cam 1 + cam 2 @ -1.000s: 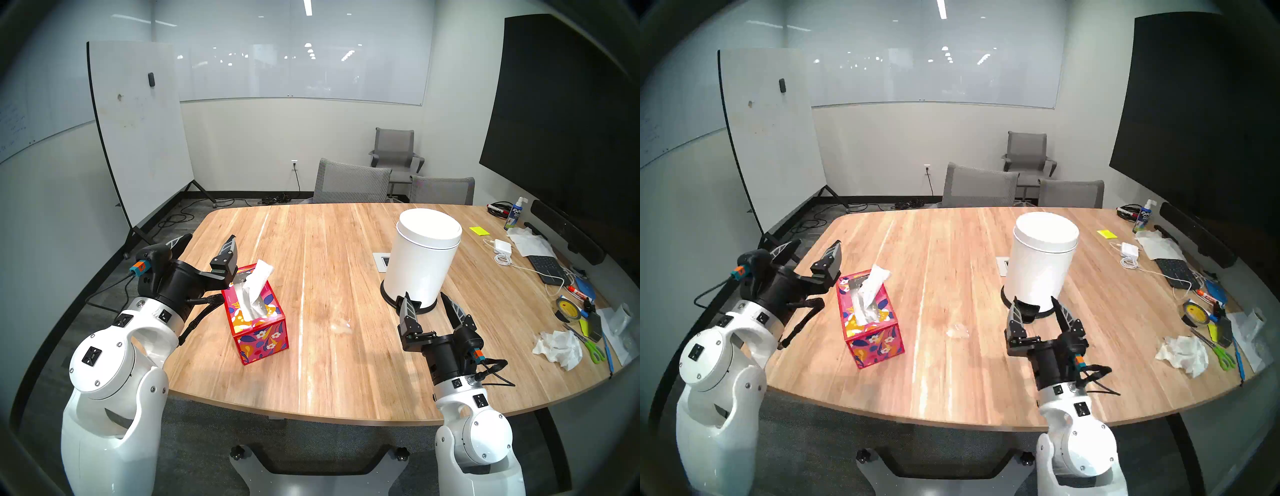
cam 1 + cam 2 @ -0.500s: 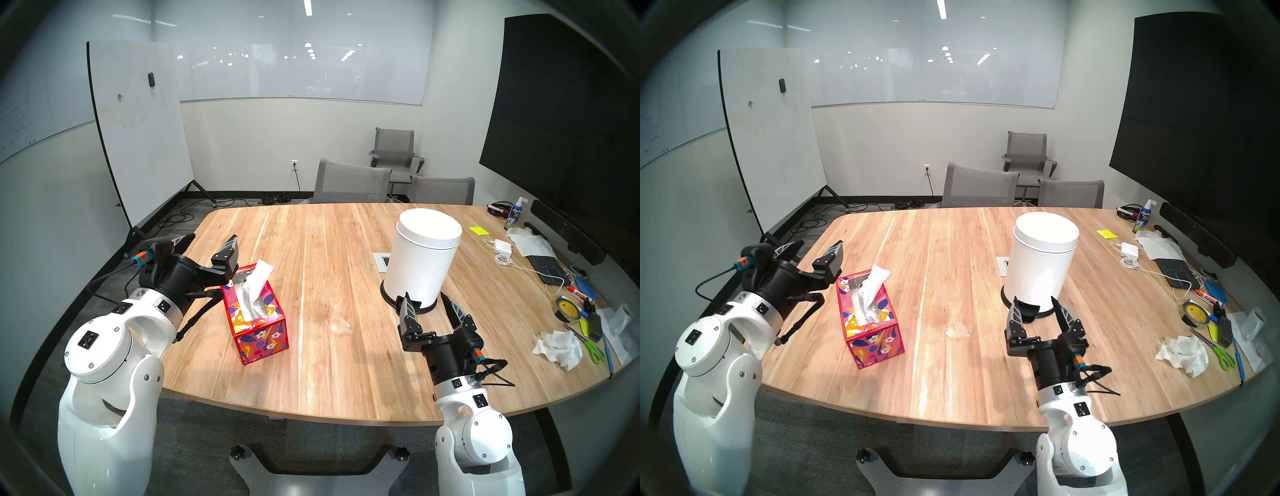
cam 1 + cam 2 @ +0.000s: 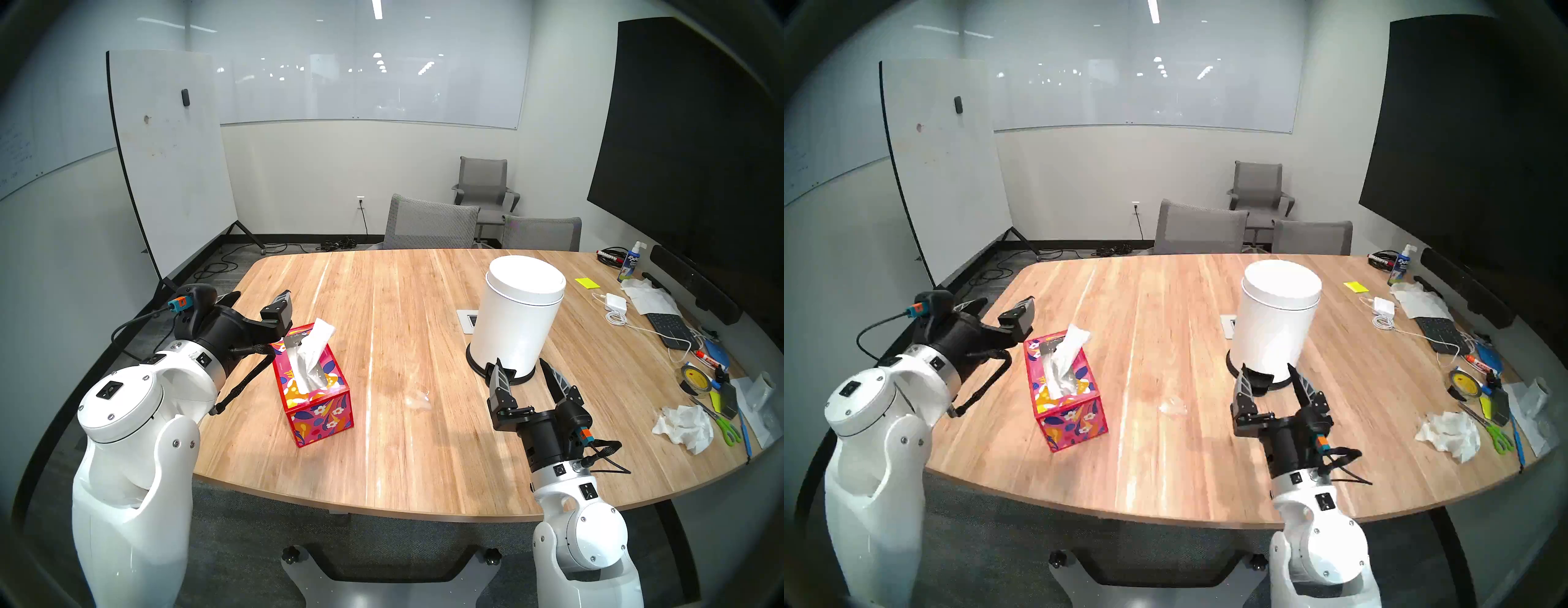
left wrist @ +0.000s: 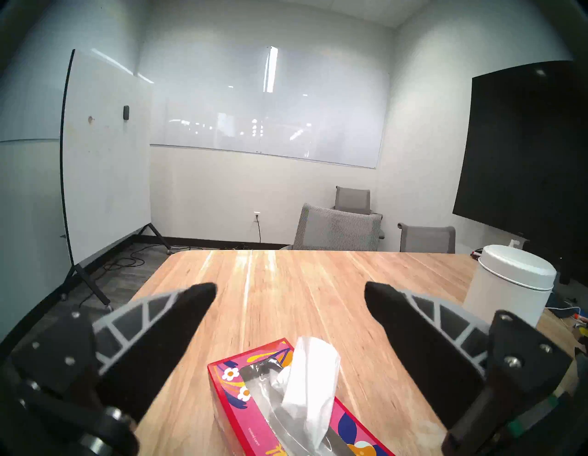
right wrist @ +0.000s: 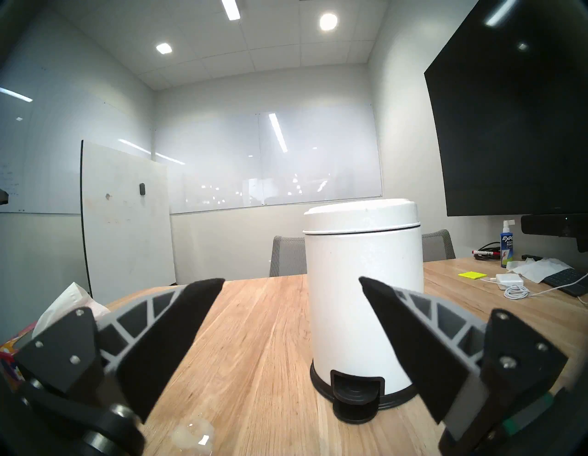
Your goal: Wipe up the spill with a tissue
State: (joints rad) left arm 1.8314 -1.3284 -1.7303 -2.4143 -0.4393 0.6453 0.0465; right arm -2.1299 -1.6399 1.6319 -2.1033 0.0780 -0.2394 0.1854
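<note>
The spill [image 3: 418,401] is a small clear glossy patch on the wooden table [image 3: 382,467], between the tissue box and my right arm, and it also shows at the bottom of the right wrist view as the spill [image 5: 194,434]. A white tissue [image 3: 316,346] sticks up out of the red floral box [image 3: 316,403]. My left gripper [image 3: 261,297] hovers open just left of and behind the box top, with nothing between its fingers. In the left wrist view the tissue [image 4: 310,382] lies below the open gripper [image 4: 289,289]. My right gripper [image 3: 521,364] stands open and empty, facing the bin.
A white pedal bin [image 3: 519,314] stands right in front of my right gripper. A crumpled paper wad [image 3: 685,426], scissors, tape, a keyboard and cables crowd the table's right edge. Grey chairs [image 3: 432,225] stand at the far side.
My left wrist has swung a little toward the far side, with the gripper levelling out beside the box. It stays open. The right arm has not moved.
</note>
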